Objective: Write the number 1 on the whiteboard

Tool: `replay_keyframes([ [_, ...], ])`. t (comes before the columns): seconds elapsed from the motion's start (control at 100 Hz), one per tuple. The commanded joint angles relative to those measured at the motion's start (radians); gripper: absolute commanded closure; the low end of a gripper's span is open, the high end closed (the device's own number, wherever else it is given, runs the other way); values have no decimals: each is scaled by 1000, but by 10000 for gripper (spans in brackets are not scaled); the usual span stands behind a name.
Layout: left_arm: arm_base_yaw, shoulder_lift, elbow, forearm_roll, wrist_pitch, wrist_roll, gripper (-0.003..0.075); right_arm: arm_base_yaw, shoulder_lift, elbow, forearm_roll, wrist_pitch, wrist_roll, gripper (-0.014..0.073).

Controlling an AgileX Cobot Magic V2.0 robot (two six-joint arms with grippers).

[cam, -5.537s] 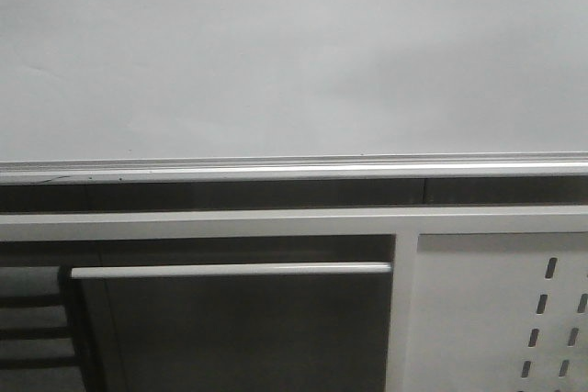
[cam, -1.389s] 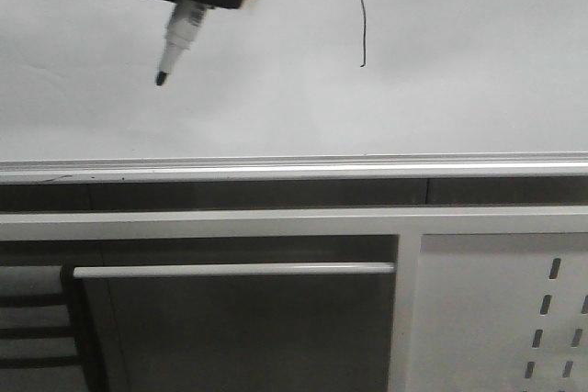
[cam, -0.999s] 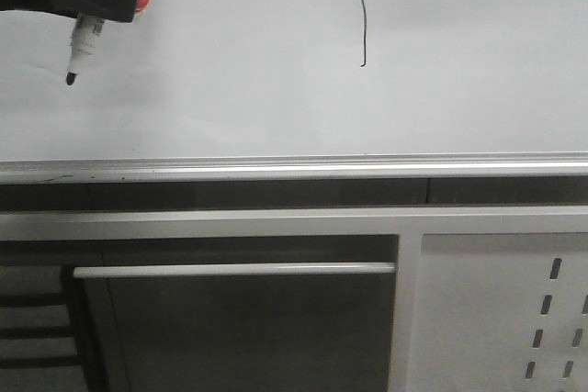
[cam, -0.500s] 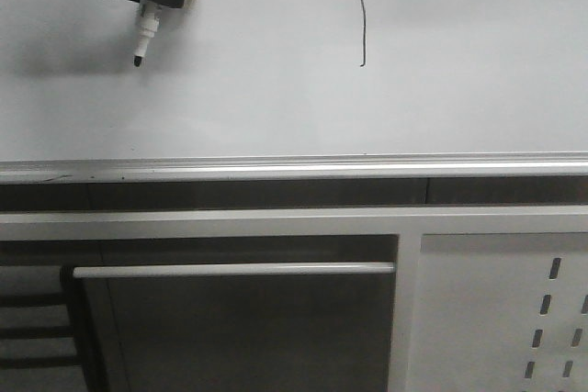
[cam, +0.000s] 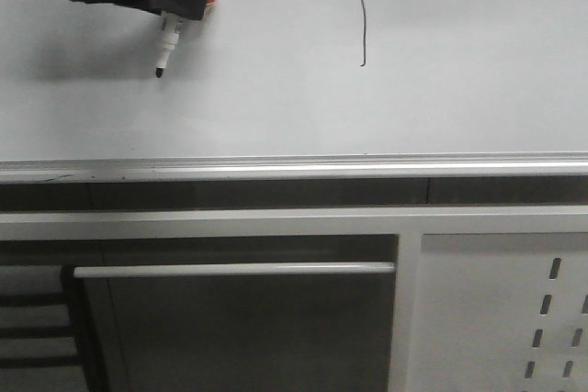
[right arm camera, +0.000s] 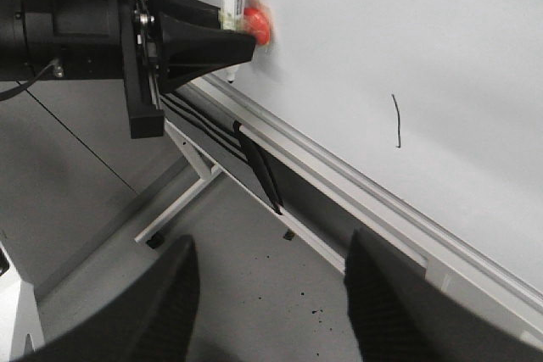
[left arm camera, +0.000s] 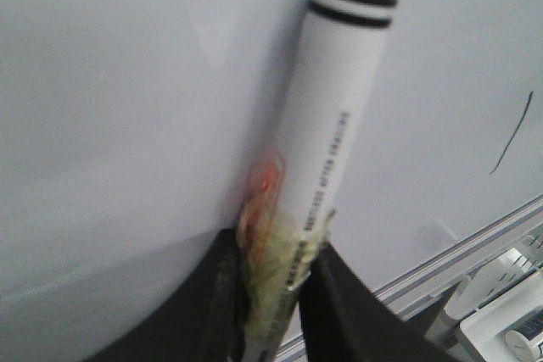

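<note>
The whiteboard [cam: 459, 89] fills the upper front view, with its silvery rail [cam: 294, 168] along the lower edge. The number 1 [cam: 363, 29] is a thin black stroke at upper centre; it also shows in the left wrist view [left arm camera: 512, 133] and the right wrist view [right arm camera: 396, 120]. My left gripper [cam: 182, 8] is at the upper left, well left of the stroke, shut on a white marker [cam: 167, 43] with its black tip [cam: 160, 71] pointing down. In the left wrist view the fingers [left arm camera: 327, 273] clamp the marker [left arm camera: 331, 125] over red and yellowish padding. My right gripper [right arm camera: 267, 294] is open and empty above the floor.
Below the rail run a white frame beam [cam: 276, 222] and a white bar [cam: 230, 270]. A white panel with slanted slots [cam: 496, 319] is at the lower right. The right wrist view shows my left arm [right arm camera: 76, 23] and the board's stand legs [right arm camera: 182, 197] on the grey floor.
The stroke has appeared on the board since the earliest frame. My left gripper swung left with the marker, then came back right and slightly down over the last half second.
</note>
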Motion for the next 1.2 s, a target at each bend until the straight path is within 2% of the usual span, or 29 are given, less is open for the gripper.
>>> replay_keyframes([
  [0.0,2,-19,-42,7,-78,-8,460,-6,-14,-30,51,-39,-1,241],
  [0.11,2,-19,-42,3,-92,-8,338,-6,-14,-30,51,-39,-1,241],
  [0.23,2,-24,-42,-5,-92,-8,269,-6,-14,-30,51,-39,-1,241],
  [0.35,2,-64,-31,-27,-92,-4,236,-7,-14,-30,24,-37,-1,241],
  [0.55,2,-230,59,-27,-92,-4,237,-8,-33,-30,-25,-15,10,244],
  [0.64,2,-326,97,-27,-92,-4,245,-8,-56,-30,-25,-49,33,306],
  [0.76,2,-453,144,-5,-94,3,326,-8,-103,-22,-44,-91,47,512],
  [0.84,2,-535,176,-5,-94,20,475,-8,-152,11,-44,-133,49,666],
  [0.949,2,-645,231,-10,-92,21,742,-8,-254,105,-44,-222,52,647],
  [1.079,2,-786,313,-36,-51,21,741,-8,-435,254,-44,-372,52,647],
  [1.189,2,-904,415,-32,-23,21,741,-8,-608,385,-42,-438,52,647],
])
